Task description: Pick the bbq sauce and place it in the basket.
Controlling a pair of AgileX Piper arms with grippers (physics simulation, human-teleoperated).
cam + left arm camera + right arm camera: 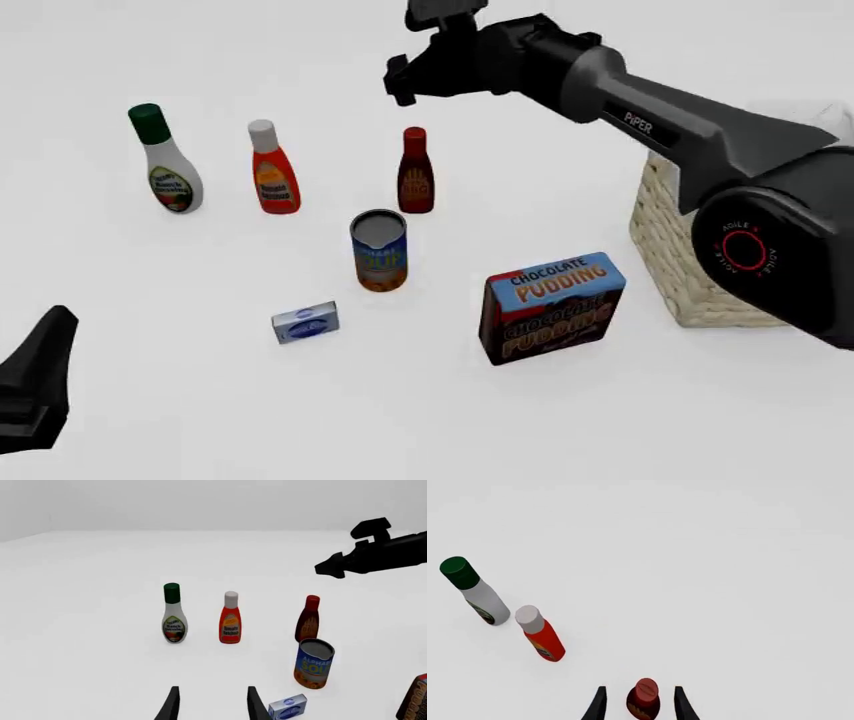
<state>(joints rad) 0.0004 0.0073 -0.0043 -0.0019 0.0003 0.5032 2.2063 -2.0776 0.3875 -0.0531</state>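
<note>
The bbq sauce (pixel 415 172) stands upright on the white worktop (pixel 160 330), third in a row with the ranch bottle (pixel 166 162) and the orange-red bottle (pixel 272 169), just behind the soup can (pixel 379 250). The basket (pixel 674 255) sits well apart at the right, mostly hidden behind the right arm in the front view and out of both wrist views.

Only the right wrist view shows the right claw (pixel 637 704) clearly: its fingers are spread, with the sauce's red cap between them (seen from above, nothing gripped, and whether they reach the bottle's height cannot be told). In the front view that claw (pixel 400 78) is a dark lump above and behind the bottle, its gap unreadable.

The left claw (pixel 210 705) is open and holds nothing; the front view cuts it off at the lower left corner (pixel 38 385).

The small blue box (pixel 306 322) and the pudding box (pixel 551 307) show whole only in the front view; the left wrist view clips both at its edge.
</note>
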